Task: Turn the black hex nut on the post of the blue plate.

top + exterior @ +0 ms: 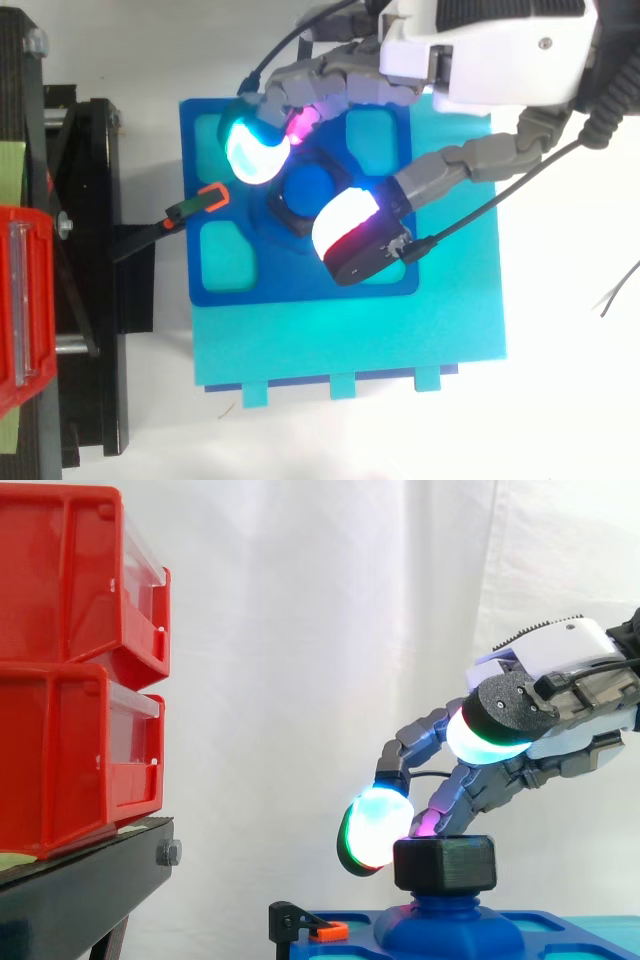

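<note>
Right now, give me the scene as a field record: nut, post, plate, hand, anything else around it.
nut: black hex nut, seated on the post
post: blue post, rising from the middle of the plate
plate: blue plate, lying on a teal mat
hand: hand, reaching in from the side view's right, over the nut
grip: open, holding nothing
clamp: orange-tipped clamp, at the plate's edge nearest the stand
background: red bins stacked on a black stand
</note>
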`<action>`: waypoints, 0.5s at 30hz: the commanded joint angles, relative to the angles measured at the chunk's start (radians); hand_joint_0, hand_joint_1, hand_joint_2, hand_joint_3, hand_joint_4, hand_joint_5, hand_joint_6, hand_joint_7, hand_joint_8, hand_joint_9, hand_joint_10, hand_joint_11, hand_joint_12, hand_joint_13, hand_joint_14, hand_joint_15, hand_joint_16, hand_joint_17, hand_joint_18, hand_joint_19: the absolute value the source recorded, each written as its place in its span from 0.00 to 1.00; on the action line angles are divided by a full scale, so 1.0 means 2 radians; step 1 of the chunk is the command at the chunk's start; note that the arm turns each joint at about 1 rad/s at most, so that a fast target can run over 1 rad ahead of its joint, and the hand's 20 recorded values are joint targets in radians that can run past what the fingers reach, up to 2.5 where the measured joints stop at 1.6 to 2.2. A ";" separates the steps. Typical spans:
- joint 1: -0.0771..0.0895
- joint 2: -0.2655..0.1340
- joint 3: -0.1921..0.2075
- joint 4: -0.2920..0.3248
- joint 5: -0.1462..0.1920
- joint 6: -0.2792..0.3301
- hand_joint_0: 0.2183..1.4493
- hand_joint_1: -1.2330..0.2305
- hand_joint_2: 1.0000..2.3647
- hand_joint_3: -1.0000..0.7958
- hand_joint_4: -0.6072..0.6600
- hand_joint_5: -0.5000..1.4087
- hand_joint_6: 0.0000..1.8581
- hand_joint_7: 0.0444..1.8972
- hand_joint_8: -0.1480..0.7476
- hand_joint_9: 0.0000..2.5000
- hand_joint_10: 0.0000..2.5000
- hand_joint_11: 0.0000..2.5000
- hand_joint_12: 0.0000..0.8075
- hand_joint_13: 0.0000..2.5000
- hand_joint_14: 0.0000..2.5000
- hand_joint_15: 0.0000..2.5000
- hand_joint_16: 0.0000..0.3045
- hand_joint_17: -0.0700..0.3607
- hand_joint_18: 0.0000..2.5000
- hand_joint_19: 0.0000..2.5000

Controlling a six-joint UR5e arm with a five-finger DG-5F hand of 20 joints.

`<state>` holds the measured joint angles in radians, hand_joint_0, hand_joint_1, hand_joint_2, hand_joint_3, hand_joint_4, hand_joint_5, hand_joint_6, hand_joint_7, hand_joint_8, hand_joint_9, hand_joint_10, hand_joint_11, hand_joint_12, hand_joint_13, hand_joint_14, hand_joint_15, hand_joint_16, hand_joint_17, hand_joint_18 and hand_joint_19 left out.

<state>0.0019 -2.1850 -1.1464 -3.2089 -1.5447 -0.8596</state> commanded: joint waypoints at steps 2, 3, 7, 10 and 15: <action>-0.012 0.002 0.000 -0.017 -0.012 -0.020 0.23 0.57 0.00 0.28 0.67 0.19 0.27 0.48 0.46 0.26 0.00 0.12 0.46 0.16 0.00 0.03 0.18 0.45 0.08 0.02; -0.013 0.003 -0.001 -0.019 -0.014 -0.023 0.23 0.57 0.00 0.28 0.67 0.19 0.27 0.48 0.46 0.26 0.00 0.12 0.45 0.16 0.00 0.03 0.18 0.45 0.08 0.02; -0.022 0.010 0.000 -0.031 -0.021 -0.037 0.23 0.57 0.00 0.28 0.67 0.19 0.27 0.48 0.46 0.26 0.00 0.12 0.45 0.16 0.00 0.04 0.18 0.45 0.08 0.03; -0.027 0.018 0.001 -0.036 -0.021 -0.043 0.23 0.57 0.00 0.28 0.67 0.19 0.27 0.49 0.46 0.26 0.00 0.12 0.45 0.16 0.00 0.04 0.18 0.45 0.08 0.03; -0.032 0.020 0.026 -0.055 -0.021 -0.053 0.23 0.57 0.00 0.28 0.67 0.19 0.27 0.49 0.46 0.26 0.00 0.11 0.45 0.17 0.00 0.04 0.18 0.45 0.08 0.03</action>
<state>-0.0561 -2.1470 -1.1252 -3.2943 -1.5872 -0.9540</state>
